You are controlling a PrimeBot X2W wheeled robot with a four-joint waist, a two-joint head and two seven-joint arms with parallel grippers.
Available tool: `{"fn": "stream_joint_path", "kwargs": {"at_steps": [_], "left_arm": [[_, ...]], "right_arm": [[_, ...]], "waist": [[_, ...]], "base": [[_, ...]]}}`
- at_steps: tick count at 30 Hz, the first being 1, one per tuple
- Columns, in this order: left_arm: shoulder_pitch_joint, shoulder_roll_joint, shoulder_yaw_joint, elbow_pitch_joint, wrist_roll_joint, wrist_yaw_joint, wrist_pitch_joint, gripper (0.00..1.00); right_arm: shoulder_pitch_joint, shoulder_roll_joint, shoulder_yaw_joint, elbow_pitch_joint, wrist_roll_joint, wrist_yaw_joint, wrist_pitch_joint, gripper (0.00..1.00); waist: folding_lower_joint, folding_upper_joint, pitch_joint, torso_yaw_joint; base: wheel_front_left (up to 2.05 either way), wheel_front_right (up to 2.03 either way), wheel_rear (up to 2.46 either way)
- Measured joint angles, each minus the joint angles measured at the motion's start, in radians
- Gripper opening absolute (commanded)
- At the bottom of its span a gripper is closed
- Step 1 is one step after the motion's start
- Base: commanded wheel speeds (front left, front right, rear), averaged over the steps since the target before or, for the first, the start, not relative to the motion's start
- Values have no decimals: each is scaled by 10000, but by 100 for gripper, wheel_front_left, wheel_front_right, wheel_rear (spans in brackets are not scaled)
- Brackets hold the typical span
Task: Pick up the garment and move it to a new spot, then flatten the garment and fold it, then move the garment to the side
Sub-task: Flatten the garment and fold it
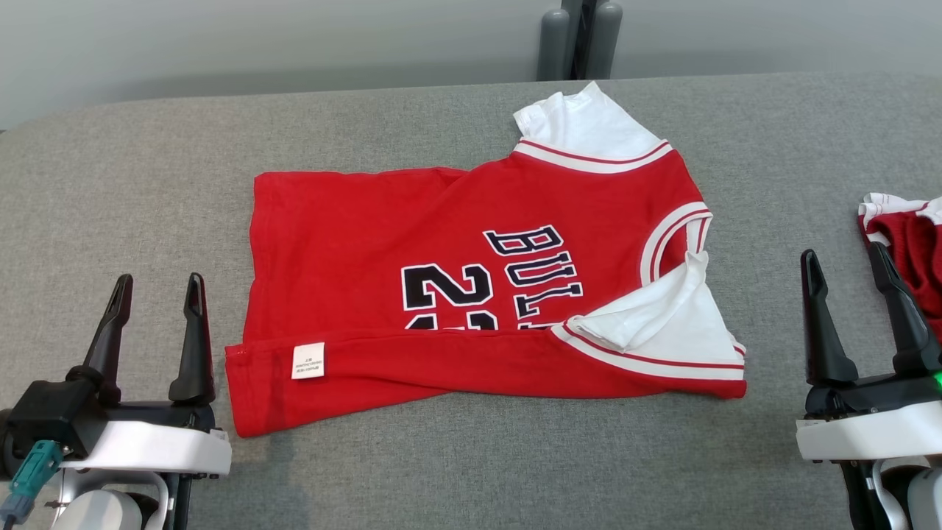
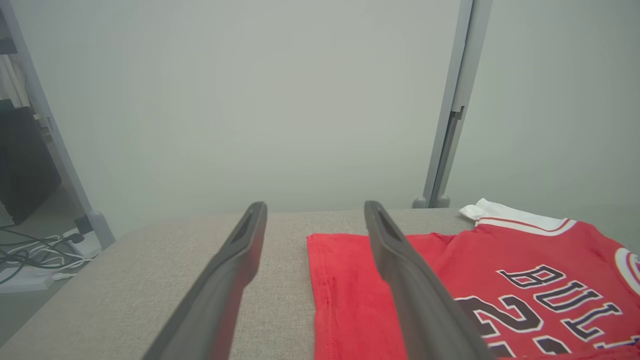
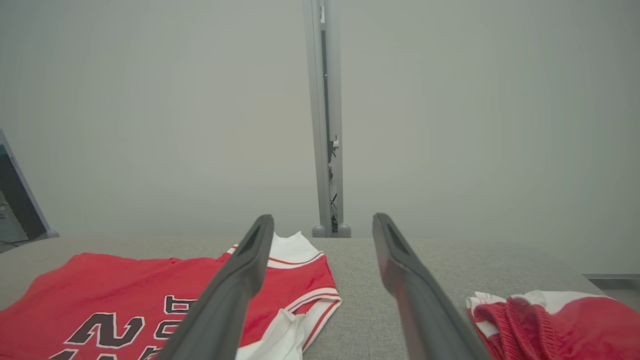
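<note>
Half the garment (image 1: 353, 235) lettering (image 1: 515, 276) under fold (image 1: 441, 364)

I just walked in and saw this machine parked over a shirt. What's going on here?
A two-armed robot is working on folding a red jersey on a grey table. Right now nothing is held: the left gripper and right gripper both sit open on either side of the jersey, not touching it. The jersey lies spread out with its near edge folded over, a white label showing. Another red garment lies bunched at the table's right edge.
</note>
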Motion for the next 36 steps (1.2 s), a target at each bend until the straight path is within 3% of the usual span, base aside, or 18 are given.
{"fn": "stream_joint_path", "kwargs": {"at_steps": [7,12,19,30,31,32,33,34,35,36], "left_arm": [[11,56,-161,382,104,-84,12,100],[123,-31,-493,788,-228,-299,662,100],[743,-443,-915,2033,-1283,-771,1820,100],[409,-554,-880,3235,-2057,-1421,2226,100],[360,-546,-882,3273,-2105,-1509,2249,95],[309,-527,-880,3317,-2119,-1542,2255,76],[244,-506,-884,3361,-2119,-1593,2257,35],[195,-479,-882,3392,-2119,-1616,2257,0],[169,-460,-888,3430,-2119,-1639,2259,0],[128,-443,-915,3459,-2121,-1728,2280,0]], "right_arm": [[-2,82,-40,174,-33,0,-4,100],[44,59,8,552,-48,0,213,100],[346,-13,546,2301,-46,0,372,100],[-475,84,1616,4744,483,0,136,100],[-600,100,1693,4928,541,0,113,100],[-702,113,1745,5051,625,2,86,100],[-817,113,1816,5187,700,2,10,100],[-922,111,1902,5333,773,0,6,100],[-1015,115,1952,5436,838,0,-48,77],[-1093,107,1990,5580,920,2,-82,40]], "waist": [[0,0,-116,13],[0,0,-108,16],[0,0,59,-28],[0,0,544,-93],[0,0,590,-110],[0,0,625,-121],[0,0,652,-131],[0,0,680,-141],[0,0,699,-151],[0,0,706,-153]], "base": [[0,0,0],[0,0,0],[0,0,0],[0,0,0],[0,0,0],[0,0,0],[0,0,0],[0,0,0],[0,0,0],[0,0,0]]}}
